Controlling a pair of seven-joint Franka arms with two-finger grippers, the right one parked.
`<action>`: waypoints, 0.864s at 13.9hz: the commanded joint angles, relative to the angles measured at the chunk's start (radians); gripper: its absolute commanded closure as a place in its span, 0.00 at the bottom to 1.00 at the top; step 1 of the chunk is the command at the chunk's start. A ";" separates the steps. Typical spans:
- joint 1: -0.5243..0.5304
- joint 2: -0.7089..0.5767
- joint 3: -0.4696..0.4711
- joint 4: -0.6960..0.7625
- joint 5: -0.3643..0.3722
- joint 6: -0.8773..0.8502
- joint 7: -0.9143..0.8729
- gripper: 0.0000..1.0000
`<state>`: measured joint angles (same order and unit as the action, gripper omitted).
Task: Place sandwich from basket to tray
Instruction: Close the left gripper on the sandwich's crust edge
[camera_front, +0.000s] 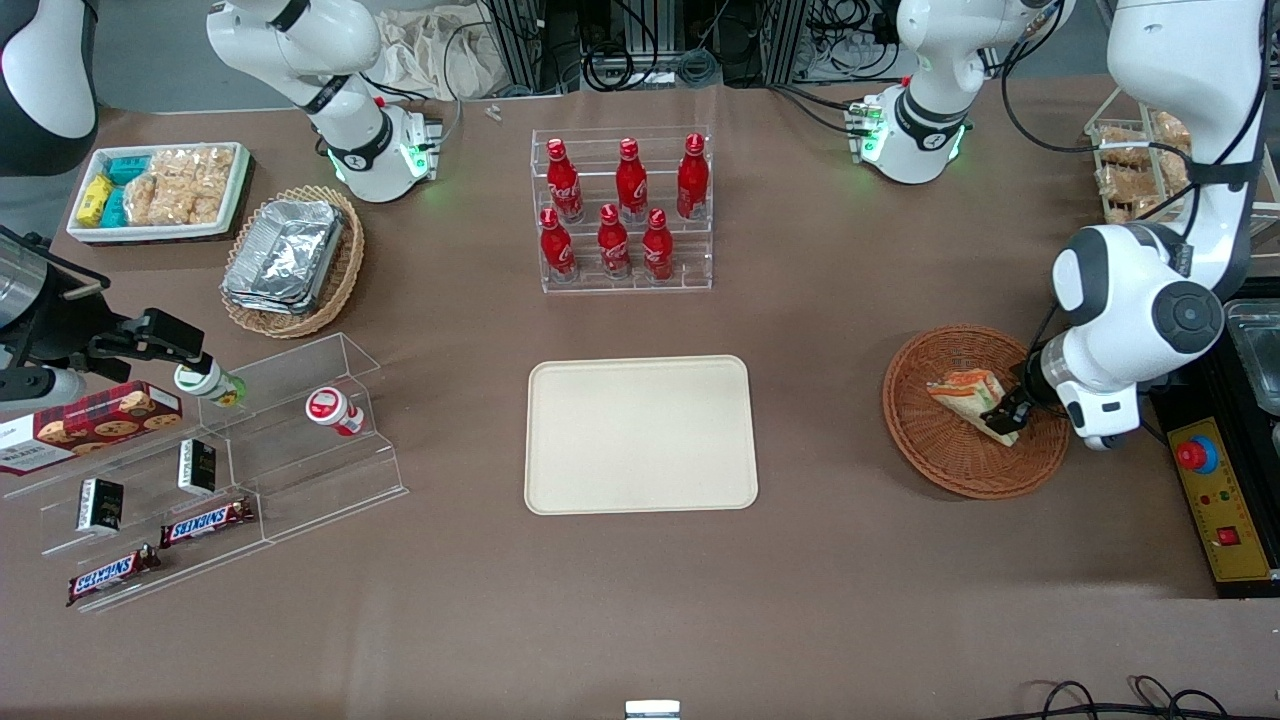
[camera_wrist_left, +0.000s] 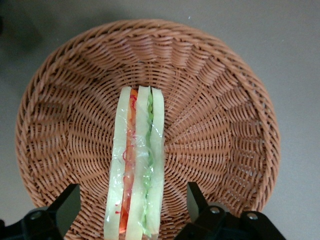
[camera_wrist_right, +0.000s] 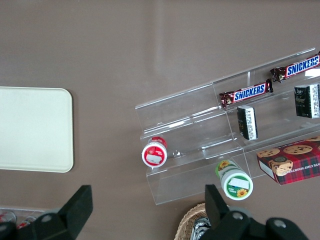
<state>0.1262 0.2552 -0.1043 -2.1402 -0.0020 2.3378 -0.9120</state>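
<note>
I log: black two-finger gripper (camera_wrist_left: 131, 210) spread above clear-wrapped triangular sandwich (camera_wrist_left: 136, 165), inside round reddish-brown wicker basket (camera_wrist_left: 220, 125); cream rectangular tray (camera_front: 640, 434) bare.

Three views, one table
Front camera looks down from high; left wrist hangs close above the basket (camera_wrist_left: 215, 90); right wrist shares the tray (camera_wrist_right: 35, 129).
</note>
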 joint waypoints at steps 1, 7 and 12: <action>-0.003 -0.014 -0.002 -0.044 -0.016 0.051 -0.024 0.05; -0.011 -0.005 -0.002 -0.055 -0.053 0.070 -0.031 0.05; -0.011 0.013 -0.003 -0.084 -0.055 0.141 -0.031 0.06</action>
<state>0.1229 0.2721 -0.1069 -2.1915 -0.0451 2.4254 -0.9193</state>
